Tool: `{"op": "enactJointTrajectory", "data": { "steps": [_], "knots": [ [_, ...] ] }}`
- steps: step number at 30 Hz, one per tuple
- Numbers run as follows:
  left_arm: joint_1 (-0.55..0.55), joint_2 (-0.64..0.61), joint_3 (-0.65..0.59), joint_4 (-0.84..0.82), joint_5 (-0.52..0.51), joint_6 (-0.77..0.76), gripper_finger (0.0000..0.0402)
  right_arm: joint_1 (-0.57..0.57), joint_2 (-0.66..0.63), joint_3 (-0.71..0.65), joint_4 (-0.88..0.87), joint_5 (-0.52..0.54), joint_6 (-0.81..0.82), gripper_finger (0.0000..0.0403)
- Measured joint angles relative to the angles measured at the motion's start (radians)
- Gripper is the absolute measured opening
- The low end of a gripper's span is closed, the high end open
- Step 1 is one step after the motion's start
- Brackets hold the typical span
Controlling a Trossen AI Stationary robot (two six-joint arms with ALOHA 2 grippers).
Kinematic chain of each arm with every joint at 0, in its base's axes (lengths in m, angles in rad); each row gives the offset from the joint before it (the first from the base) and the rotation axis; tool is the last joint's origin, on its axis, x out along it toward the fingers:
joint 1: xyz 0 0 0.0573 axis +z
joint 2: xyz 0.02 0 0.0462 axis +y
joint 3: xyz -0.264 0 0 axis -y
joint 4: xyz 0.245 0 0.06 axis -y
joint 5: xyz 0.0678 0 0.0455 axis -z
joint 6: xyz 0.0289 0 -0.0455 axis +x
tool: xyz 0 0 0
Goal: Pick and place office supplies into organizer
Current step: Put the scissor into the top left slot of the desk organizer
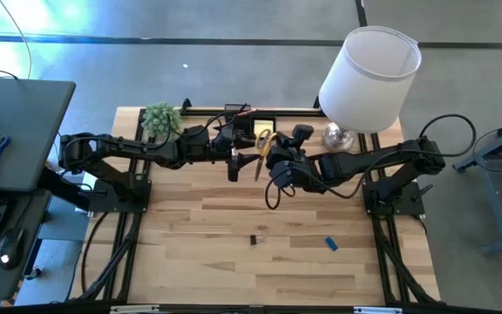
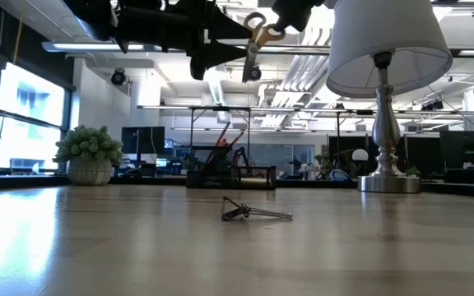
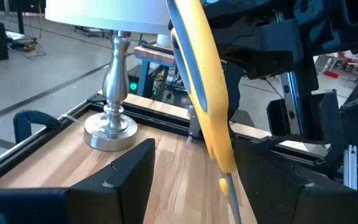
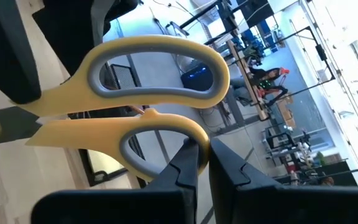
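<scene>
scissors (image 3: 204,93) blades cut off below

i count one pair of yellow-handled scissors (image 1: 263,145) up over the far middle of the tabletop (image 1: 199,262), one black organizer (image 1: 249,123) at the far edge, one white-shaded lamp (image 1: 369,78) at the far right corner, and one small green plant (image 1: 160,118) near the far left corner. toward the near edge i see one black clip (image 1: 254,239) and one small blue block (image 1: 330,243). two arms reach in, one from each side.
</scene>
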Motion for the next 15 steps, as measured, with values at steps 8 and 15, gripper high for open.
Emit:
{"op": "enactJointTrajectory", "data": {
  "steps": [8, 15],
  "knots": [
    [0.000, 0.000, 0.000, 0.005, 0.005, 0.000, 0.0200, -0.015, 0.019, 0.000, 0.042, -0.032, -0.015, 0.0003],
    [0.001, 0.000, 0.000, -0.022, -0.022, 0.025, 0.0195, -0.019, 0.075, 0.000, 0.158, -0.028, -0.140, 0.0003]
  ]
}}
